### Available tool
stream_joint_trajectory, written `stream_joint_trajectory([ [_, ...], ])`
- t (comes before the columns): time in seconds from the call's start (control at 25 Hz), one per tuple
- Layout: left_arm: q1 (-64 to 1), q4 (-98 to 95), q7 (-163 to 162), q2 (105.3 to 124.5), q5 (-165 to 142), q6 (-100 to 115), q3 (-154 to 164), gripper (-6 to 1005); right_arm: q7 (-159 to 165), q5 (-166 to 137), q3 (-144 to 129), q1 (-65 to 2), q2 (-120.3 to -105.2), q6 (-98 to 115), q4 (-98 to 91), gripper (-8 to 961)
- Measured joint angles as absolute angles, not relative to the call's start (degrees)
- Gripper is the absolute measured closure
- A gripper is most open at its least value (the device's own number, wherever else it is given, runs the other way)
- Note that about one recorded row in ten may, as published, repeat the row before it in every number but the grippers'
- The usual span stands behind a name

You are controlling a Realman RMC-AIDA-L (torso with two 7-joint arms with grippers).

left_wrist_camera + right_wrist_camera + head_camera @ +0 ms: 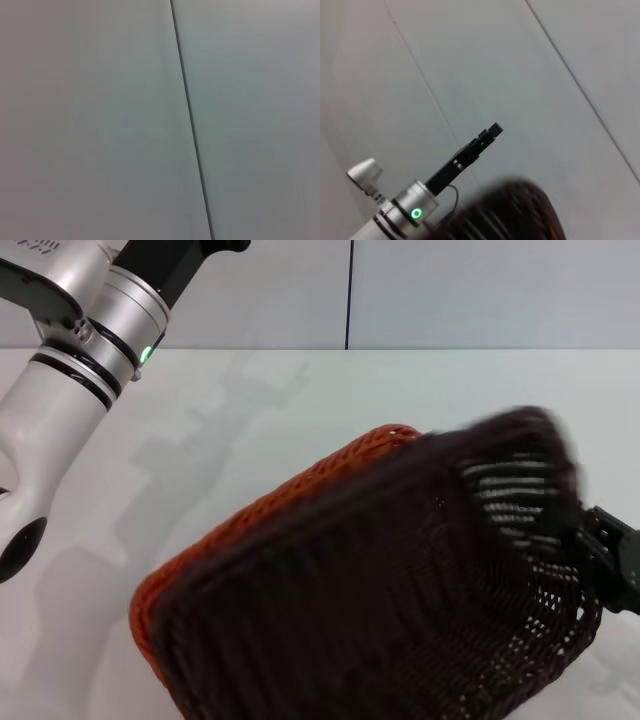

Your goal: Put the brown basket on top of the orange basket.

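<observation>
1. Head view: the brown basket [400, 590], tilted, covers the orange basket [300, 485] on the table [250, 410]; the right gripper [605, 555] clamps its rim, fingers partly hidden.
2. Left wrist view: only blank wall [100, 120].
3. Right wrist view: the left gripper [487, 136] raised high, opening unclear; the brown basket cut off.
</observation>
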State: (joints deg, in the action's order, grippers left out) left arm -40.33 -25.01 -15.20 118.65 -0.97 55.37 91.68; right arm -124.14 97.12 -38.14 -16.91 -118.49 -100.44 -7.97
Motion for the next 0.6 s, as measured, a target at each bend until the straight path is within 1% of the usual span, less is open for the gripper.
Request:
stream_joint_trajectory([
  [0.16,-40.4,-24.9,-15.2,118.70,-1.1,55.4,91.7,156,-124.0,96.0,-38.3,-17.8,-118.42,-100.4,-8.7,728],
  [0.36,-40.4,-24.7,-15.2,118.73,-0.9,55.4,91.7,156,-123.8,95.7,-38.5,-18.7,-118.29,-100.8,-11.3,520],
  [0.56,-40.1,-24.8,-15.2,118.74,-0.7,55.7,91.3,156,-124.2,99.9,-37.7,-18.9,-118.46,-101.3,-16.5,355],
  [0.6,-40.1,-24.8,-15.2,118.74,-0.7,55.7,91.3,156,-124.2,99.9,-37.7,-18.9,-118.46,-101.3,-16.5,355],
])
